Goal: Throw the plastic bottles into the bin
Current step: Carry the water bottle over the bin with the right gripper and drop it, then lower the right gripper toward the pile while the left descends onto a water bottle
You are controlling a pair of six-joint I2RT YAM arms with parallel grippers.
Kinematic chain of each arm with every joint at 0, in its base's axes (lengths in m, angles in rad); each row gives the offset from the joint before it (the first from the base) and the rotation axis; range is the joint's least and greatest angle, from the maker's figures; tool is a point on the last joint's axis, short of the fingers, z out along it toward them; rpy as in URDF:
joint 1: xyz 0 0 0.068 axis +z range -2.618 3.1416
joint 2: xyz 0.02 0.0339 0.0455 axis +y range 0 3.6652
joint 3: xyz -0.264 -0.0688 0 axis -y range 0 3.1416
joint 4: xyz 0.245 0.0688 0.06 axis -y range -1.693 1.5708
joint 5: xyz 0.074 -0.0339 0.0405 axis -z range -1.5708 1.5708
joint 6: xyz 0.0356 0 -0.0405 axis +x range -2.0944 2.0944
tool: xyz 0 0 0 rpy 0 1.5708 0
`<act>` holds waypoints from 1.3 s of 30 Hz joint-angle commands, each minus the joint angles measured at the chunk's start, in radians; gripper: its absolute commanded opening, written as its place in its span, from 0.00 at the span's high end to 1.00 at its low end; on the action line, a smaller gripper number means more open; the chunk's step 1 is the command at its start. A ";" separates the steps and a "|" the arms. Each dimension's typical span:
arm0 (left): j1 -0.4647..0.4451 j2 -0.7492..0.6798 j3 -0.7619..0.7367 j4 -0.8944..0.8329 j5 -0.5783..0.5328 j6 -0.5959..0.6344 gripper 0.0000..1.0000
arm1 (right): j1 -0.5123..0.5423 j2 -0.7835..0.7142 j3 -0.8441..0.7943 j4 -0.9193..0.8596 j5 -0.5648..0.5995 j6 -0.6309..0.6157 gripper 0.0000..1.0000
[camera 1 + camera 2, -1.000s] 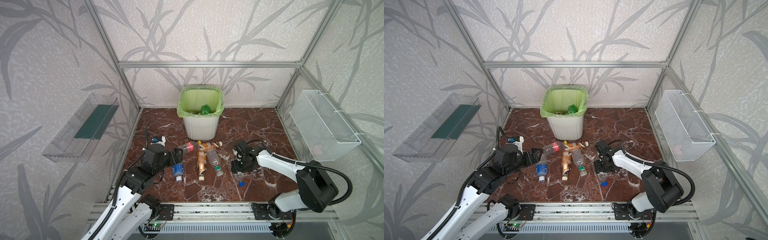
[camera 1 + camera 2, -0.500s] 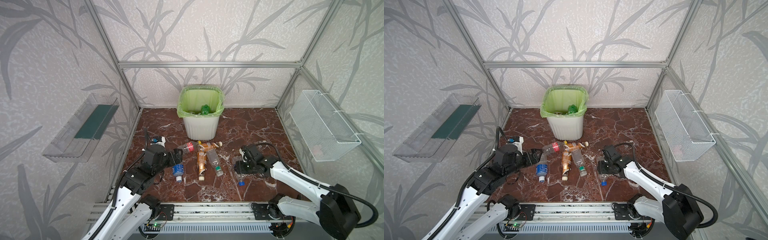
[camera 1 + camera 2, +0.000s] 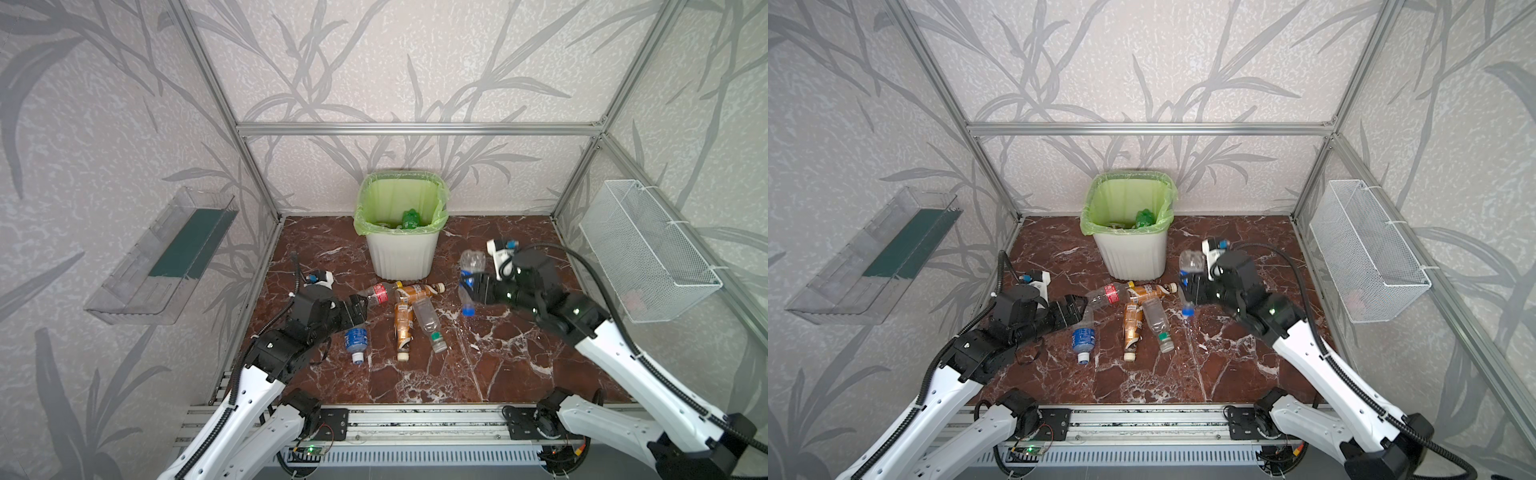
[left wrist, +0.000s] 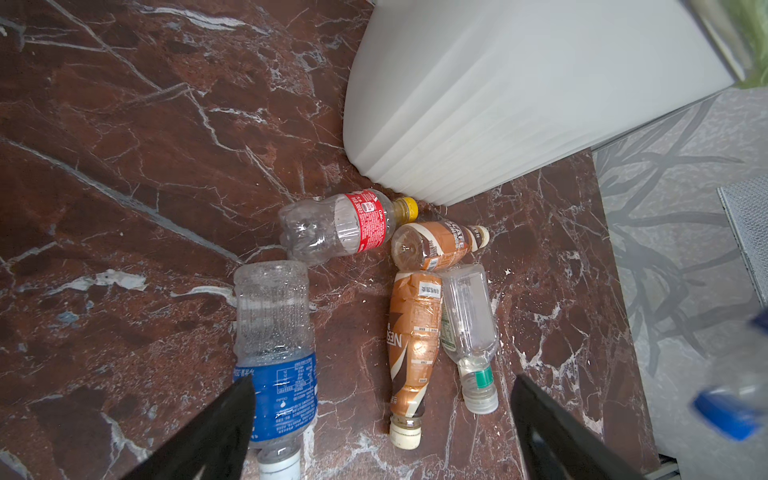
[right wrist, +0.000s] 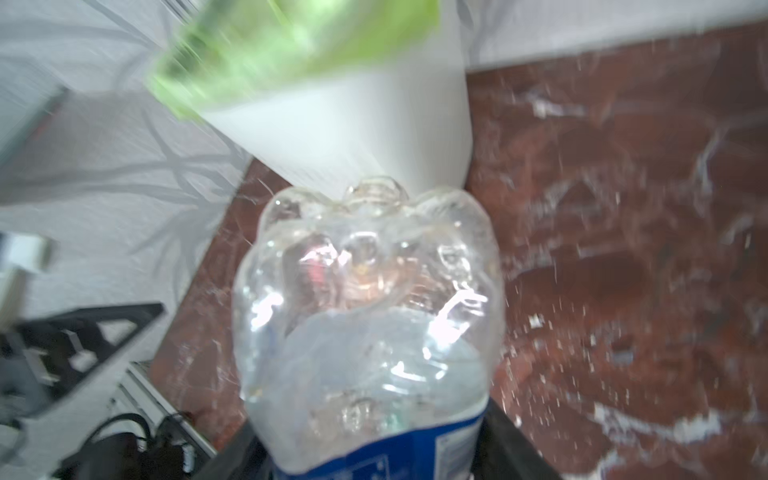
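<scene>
Marble floor (image 3: 415,374). Right gripper (image 3: 473,289) pinching clear blue-label bottle (image 3: 472,262), up off floor; bin (image 3: 401,257) close ahead. Carrying step. Next: rise over rim, let go. Left gripper (image 3: 359,306) spread wide, five bottles (image 3: 404,324) just ahead.

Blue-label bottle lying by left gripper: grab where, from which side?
Likely mid-body of the blue-label bottle, left gripper coming from above: it lies flat, cap toward the robot, floor bare on both sides there; its base crowds the red-label bottle.

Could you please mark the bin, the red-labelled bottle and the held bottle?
bin (image 3: 401,257): in a top view, front wall.
red-labelled bottle (image 4: 368,220): left wrist view, label.
held bottle (image 5: 365,266): right wrist view, clear base.
</scene>
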 commanded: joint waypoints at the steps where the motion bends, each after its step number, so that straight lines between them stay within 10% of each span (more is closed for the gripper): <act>1: 0.008 0.008 0.090 -0.038 -0.038 -0.010 0.05 | 0.004 0.275 0.466 -0.036 0.028 -0.062 0.27; 5: 0.015 0.012 0.127 -0.056 -0.039 -0.003 0.05 | -0.030 0.722 1.240 -0.593 0.008 -0.034 0.10; 7: 0.014 0.005 0.116 -0.048 -0.045 0.007 0.05 | -0.009 0.727 1.303 -0.665 0.089 -0.065 0.02; 12: 0.020 -0.026 0.055 -0.027 -0.034 0.008 0.04 | -0.030 0.234 0.432 -0.086 0.126 -0.032 0.00; 21: 0.027 -0.086 -0.038 -0.068 -0.039 -0.009 0.04 | -0.087 -0.106 -0.340 -0.030 0.100 0.094 0.04; 39: 0.027 0.031 -0.143 -0.095 -0.028 -0.038 0.03 | -0.024 -0.097 -0.648 0.139 -0.005 0.229 0.09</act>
